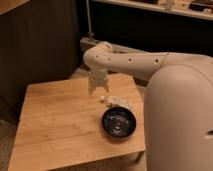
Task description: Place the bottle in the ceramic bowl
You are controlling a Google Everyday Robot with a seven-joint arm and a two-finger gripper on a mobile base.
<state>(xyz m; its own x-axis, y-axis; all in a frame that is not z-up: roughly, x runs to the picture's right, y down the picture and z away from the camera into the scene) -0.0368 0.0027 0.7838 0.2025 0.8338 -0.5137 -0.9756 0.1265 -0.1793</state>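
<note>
The bottle (117,101), small and whitish, lies on its side on the wooden table (55,125), just behind the ceramic bowl. The ceramic bowl (119,123) is round, glossy and black, and sits near the table's right front corner with nothing in it. My gripper (97,91) hangs from the white arm, pointing down over the table just left of the bottle's cap end. It is open and holds nothing.
The robot's large white body (177,120) fills the right side of the view and hides the table's right edge. A dark cabinet wall (45,45) stands behind the table, and a counter edge (150,7) runs along the top.
</note>
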